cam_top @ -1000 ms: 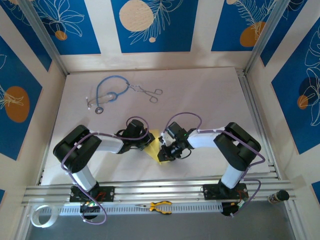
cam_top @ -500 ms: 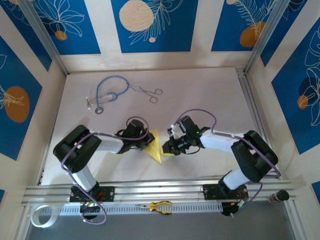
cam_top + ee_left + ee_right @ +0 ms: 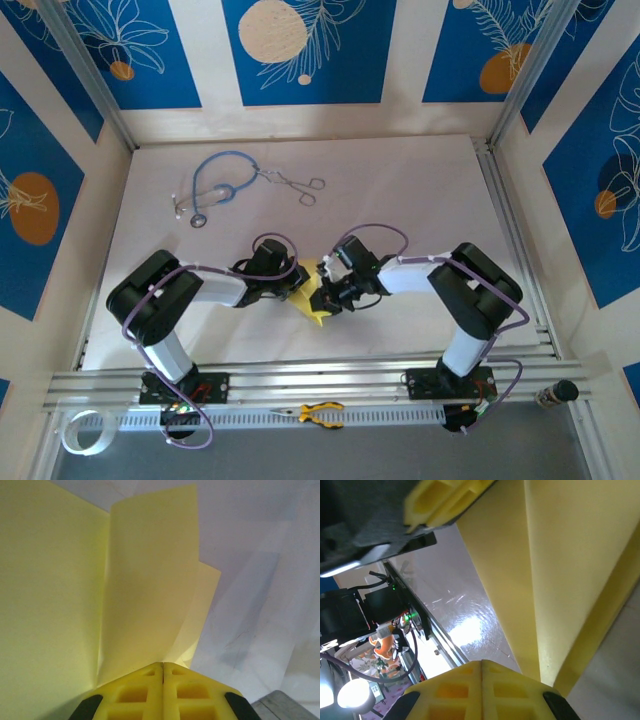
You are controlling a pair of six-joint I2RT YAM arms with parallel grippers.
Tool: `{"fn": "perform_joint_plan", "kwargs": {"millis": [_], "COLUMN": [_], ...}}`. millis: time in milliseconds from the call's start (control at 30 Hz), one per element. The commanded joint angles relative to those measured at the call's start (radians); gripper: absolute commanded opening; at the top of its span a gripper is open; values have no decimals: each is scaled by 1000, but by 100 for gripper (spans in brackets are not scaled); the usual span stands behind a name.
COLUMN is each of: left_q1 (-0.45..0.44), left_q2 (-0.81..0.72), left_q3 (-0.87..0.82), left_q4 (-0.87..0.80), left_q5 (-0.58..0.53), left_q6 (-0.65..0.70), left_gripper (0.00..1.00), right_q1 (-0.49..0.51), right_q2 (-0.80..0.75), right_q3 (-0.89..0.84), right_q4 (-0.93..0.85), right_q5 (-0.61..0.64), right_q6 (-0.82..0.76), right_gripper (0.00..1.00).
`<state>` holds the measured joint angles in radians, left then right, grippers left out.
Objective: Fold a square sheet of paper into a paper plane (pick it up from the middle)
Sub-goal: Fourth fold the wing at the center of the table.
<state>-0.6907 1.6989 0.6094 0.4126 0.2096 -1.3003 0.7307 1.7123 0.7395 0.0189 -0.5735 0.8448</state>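
Across the top view spreads a white table (image 3: 420,200), boxed by blue patterned walls. From the bottom edge of the frame the left arm (image 3: 165,295) and the right arm (image 3: 470,290) bend inward and meet just below the centre.

Between them is the sheet of paper (image 3: 312,298), pale yellow and part-folded, with a point aimed toward the bottom of the frame. In the left wrist view it fills the left and middle of the picture as several flaps fanning upward from a shared crease.

Toward the upper left of the table lies a blue stethoscope (image 3: 198,219). Just to its right lies a pair of metal forceps (image 3: 300,186), well apart from the paper. Yellow-handled pliers (image 3: 322,411) rest on the rail at the bottom centre.

At the bottom of its own view, the left gripper (image 3: 163,667) is clenched, yellow fingertips pressed together, and the paper's folds run down into the seam between them, so it is pinching the sheet. The right gripper (image 3: 481,667) also has its jaws pressed together. The paper's folded edge meets its fingertips, but I cannot tell whether any paper is caught between them.
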Motion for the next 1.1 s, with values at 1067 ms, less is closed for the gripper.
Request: {"fn": "perform_joint_plan", "kwargs": {"millis": [1067], "left_q1": [-5], "left_q2": [-61], "left_q3": [1], "left_q4": [47], "left_q5": [2], "left_q6": [49], "left_gripper": [15], "right_q1": [99], "right_q2": [37], "right_q3": [-41], "right_q4": [-210], "right_q5": [323], "right_q6": [-145], "right_gripper": [1]}}
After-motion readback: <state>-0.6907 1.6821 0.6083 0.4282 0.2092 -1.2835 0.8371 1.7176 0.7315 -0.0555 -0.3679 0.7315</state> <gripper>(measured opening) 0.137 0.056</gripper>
